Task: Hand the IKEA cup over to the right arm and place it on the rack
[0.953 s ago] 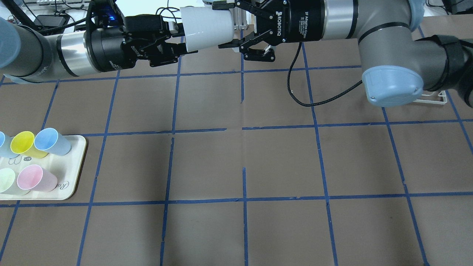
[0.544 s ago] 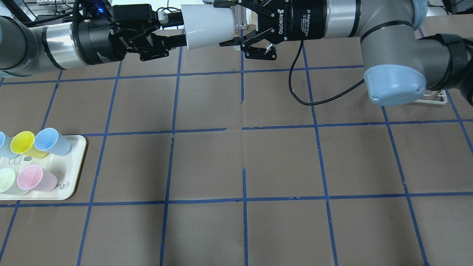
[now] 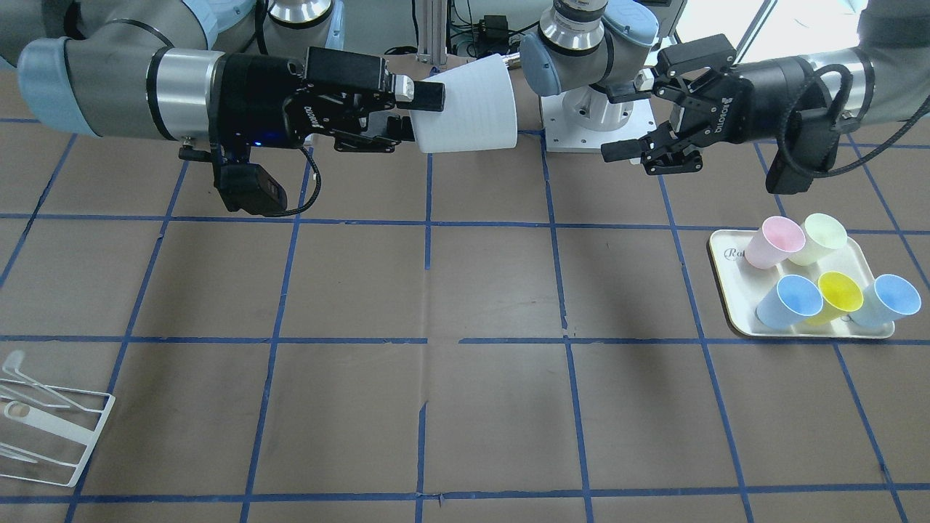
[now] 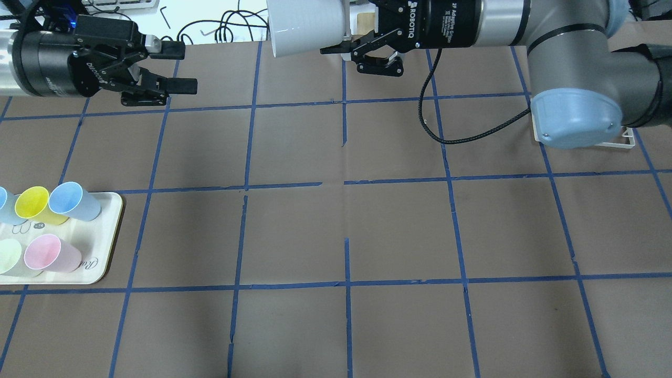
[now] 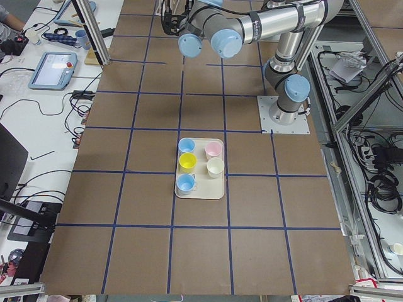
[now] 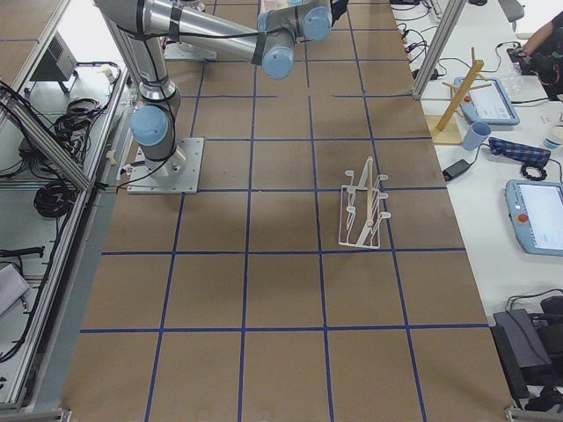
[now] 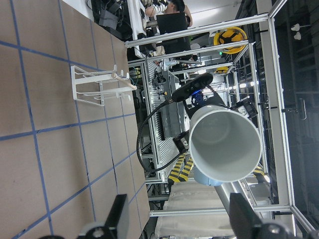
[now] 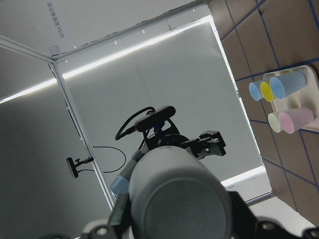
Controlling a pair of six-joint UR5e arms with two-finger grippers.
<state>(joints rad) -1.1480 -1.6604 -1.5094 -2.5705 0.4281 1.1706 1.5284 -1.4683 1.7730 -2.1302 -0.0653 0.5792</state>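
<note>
The IKEA cup, pale grey and tapered, lies on its side high above the table's far edge, also in the front view. My right gripper is shut on its narrow base end; the right wrist view shows the base between the fingers. My left gripper is open and empty, well apart to the left; its wrist view looks into the cup's mouth. The white wire rack stands on the table's right side, partly behind the right elbow.
A cream tray at the left front holds several coloured cups: blue, yellow, pink and pale green. Brown table paper with blue tape grid. The right arm's black cable hangs over the far middle.
My left gripper has let go of the cup's wide end and drawn back to the left. My right gripper keeps the cup and has shifted slightly farther away.
</note>
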